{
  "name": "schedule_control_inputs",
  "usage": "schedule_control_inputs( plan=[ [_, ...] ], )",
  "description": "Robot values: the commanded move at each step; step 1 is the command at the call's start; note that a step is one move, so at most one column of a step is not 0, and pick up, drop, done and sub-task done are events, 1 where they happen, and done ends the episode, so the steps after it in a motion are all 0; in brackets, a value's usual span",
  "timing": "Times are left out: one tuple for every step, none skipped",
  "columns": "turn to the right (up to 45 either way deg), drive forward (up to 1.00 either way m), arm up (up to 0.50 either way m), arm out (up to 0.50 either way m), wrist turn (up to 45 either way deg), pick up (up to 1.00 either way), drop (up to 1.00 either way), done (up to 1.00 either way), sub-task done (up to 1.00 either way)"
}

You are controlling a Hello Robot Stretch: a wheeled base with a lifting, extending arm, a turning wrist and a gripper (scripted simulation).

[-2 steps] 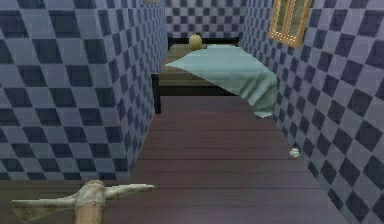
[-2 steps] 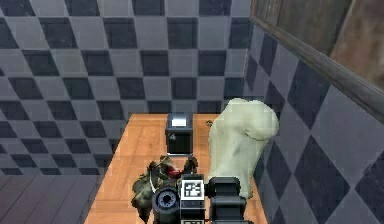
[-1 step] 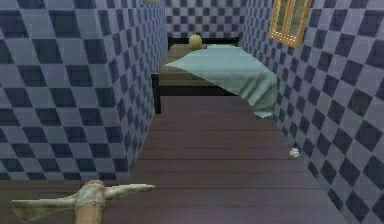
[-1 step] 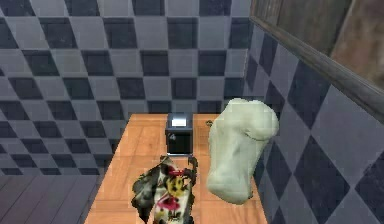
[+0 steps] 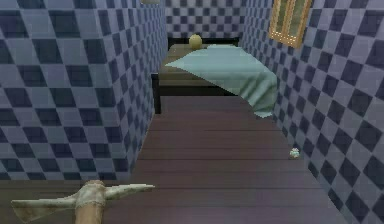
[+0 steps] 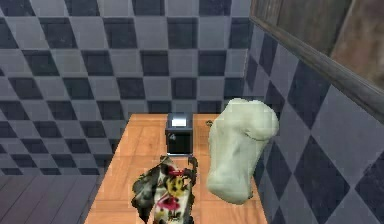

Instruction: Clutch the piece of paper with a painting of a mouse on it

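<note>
Forward view: a passage of dark plank floor point(image 5: 220, 150) runs between blue-checked walls point(image 5: 60, 90) to a dark-framed bed point(image 5: 178, 92) at the far end. A pale teal blanket point(image 5: 225, 70) is spread on the bed and spills over its right-hand corner. A small yellowish ball point(image 5: 195, 41) sits at the head of the bed. A wood-framed window point(image 5: 287, 22) is set high in the right-hand wall, and a tiny pale object point(image 5: 294, 153) lies on the floor at that wall's foot. A tan, wooden-looking piece with long arms point(image 5: 88, 200) juts in at the bottom edge.

Arm side view: a light wooden table point(image 6: 135, 150) stands against a checked wall point(image 6: 100, 60). The piece of paper point(image 6: 168, 192), painted with a cartoon mouse in red, black and white, is near the table's near end at the bottom of the picture. Just beyond it stands a small dark box with a pale top point(image 6: 180, 133). To their right rises a tall, lumpy white form point(image 6: 240, 145), too blurred to name. A window frame point(image 6: 320, 40) crosses the upper right. The claw's state cannot be told.
</note>
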Motion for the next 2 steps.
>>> schedule_control_inputs(
  plan=[
    [0.0, 0.00, 0.10, 0.00, 0.0, 0.00, 0.00, 0.00, 0.00],
    [0.0, 0.00, 0.00, 0.00, 0.0, 0.00, 0.00, 1.00, 0.00]
  ],
)
